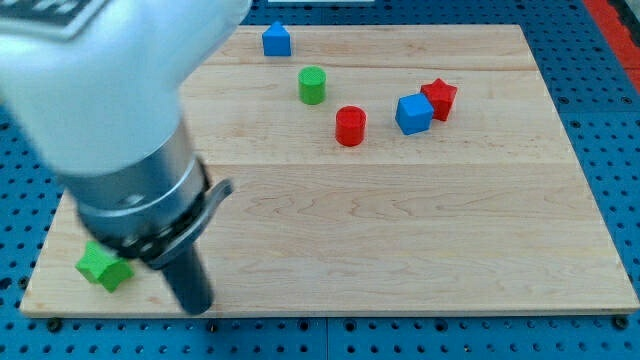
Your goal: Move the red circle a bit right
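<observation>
The red circle is a short red cylinder standing on the wooden board, above the middle. A blue cube sits to its right, touching a red star. A green cylinder stands up and to the left of the red circle. My rod comes down at the view's lower left and my tip rests near the board's bottom edge, far from the red circle, just right of a green star.
A blue house-shaped block sits near the board's top edge. The arm's large pale body fills the view's upper left and hides that part of the board. A blue perforated table surrounds the board.
</observation>
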Controlling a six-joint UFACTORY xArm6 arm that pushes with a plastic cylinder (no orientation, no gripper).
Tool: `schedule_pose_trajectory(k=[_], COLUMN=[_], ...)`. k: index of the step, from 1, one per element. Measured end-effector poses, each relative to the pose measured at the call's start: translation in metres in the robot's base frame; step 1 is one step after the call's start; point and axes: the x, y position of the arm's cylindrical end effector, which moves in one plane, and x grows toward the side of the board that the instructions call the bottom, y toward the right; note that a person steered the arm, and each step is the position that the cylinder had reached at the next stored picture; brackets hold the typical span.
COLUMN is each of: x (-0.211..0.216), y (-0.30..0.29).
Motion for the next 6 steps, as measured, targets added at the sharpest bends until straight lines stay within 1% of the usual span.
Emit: schedule_pose_trajectory(k=[1, 2, 3, 4, 5, 6], x=[-0.005, -0.019, -0.031, -0.056, -0.123, -0.182], y=[-0.047, -0.082, -0.066, -0.015, 0.061, 0.118])
